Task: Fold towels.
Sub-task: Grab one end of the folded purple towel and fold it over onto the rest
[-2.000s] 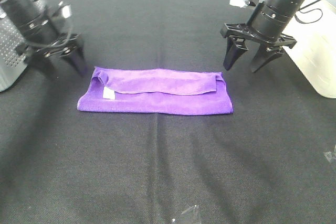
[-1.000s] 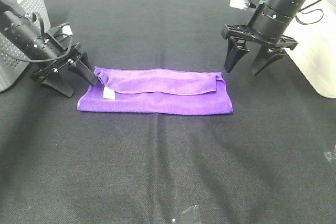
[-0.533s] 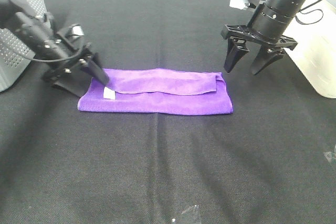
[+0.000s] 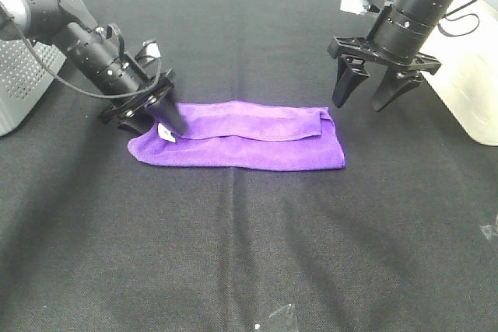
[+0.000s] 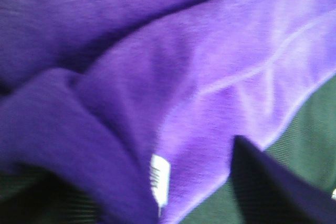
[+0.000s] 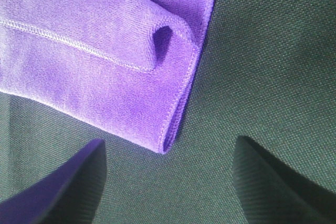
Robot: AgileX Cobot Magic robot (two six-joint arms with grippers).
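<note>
The left end effector (image 4: 154, 125) was found low at the left end of the towel (image 4: 257, 141), its jaws apart and set astride that end. One finger (image 4: 173, 122) lay over the upper layer beside the white tag (image 4: 165, 132), and the other sat at the outer edge. The left wrist view showed purple cloth bunched between the fingers (image 5: 268, 182), with no closure on it evident. The right end effector (image 4: 360, 103) hung above the worktop (image 4: 233, 254) just beyond the towel's right end, jaws spread wide and holding nothing. In the right wrist view both fingertips (image 6: 68, 187) stood clear of the cloth, over bare black fabric. The towel lay near the centre of the worktop, between the two arms, folded lengthwise into a long band with a narrower flap along its far side. Its right end was flat, with a stitched hem visible and a small open loop at the fold. Its left end was rumpled against the left fingers. A grey perforated housing (image 4: 23, 75) stood at the left edge of the worktop and a white object (image 4: 475, 75) at the right edge, both well apart from the towel.
</note>
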